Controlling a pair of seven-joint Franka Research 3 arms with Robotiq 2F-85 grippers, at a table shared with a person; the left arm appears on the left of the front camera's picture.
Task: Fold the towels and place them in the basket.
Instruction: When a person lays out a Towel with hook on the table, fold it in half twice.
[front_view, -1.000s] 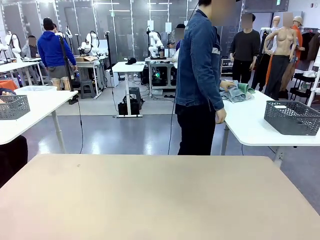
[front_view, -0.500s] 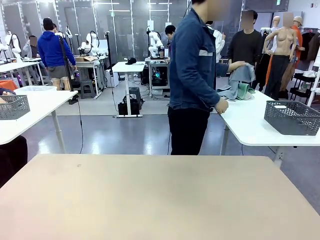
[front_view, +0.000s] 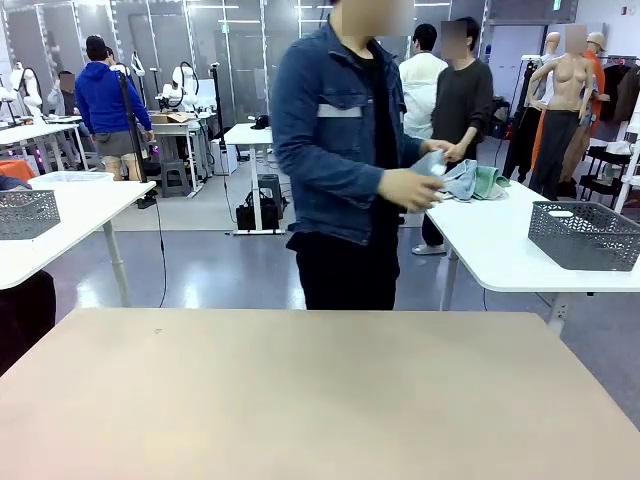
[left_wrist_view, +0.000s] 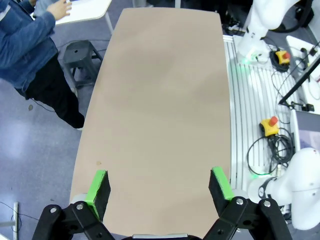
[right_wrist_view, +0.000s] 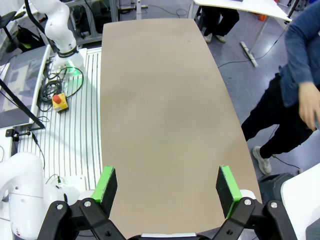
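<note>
A person in a denim jacket (front_view: 340, 130) stands at the far edge of my beige table (front_view: 320, 400), holding a light blue-grey towel (front_view: 436, 166) in both hands. More towels (front_view: 475, 182), blue-grey and green, lie heaped on the white side table (front_view: 500, 250) at the right. The dark grey basket (front_view: 585, 235) stands on that same side table. My left gripper (left_wrist_view: 158, 182) hangs open high above the bare tabletop (left_wrist_view: 160, 100). My right gripper (right_wrist_view: 166, 184) is open too, over the same bare tabletop (right_wrist_view: 160, 100), with nothing between its fingers.
Another grey basket (front_view: 25, 212) sits on a white table at the far left. A dark stool (left_wrist_view: 82, 52) stands on the floor beside the person. Cables and emergency-stop buttons (right_wrist_view: 58, 100) lie on the ribbed platform on the robot's side.
The person has turned from the white side table to face my table, stepping left and bringing a blue-grey towel along. Neither gripper has changed.
</note>
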